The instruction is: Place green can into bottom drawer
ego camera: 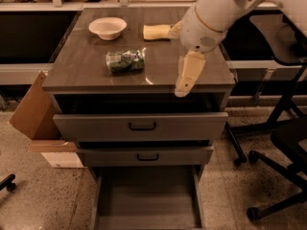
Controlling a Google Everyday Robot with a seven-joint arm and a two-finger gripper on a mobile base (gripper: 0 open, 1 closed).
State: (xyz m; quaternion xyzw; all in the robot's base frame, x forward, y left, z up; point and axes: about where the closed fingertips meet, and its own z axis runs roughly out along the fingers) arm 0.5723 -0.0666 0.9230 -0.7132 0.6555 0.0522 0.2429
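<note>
The green can (125,61) lies on its side on the dark cabinet top (81,71), left of centre. My gripper (185,78) hangs from the white arm over the right front part of the top, well to the right of the can and apart from it. The bottom drawer (146,202) is pulled out at the foot of the cabinet, with a bare flat floor. Nothing is held in the gripper.
A white bowl (107,28) and a yellow sponge (157,31) sit at the back of the top. The two upper drawers (141,126) stand slightly out. A cardboard box (33,110) is at the left, a black chair base (280,176) at the right.
</note>
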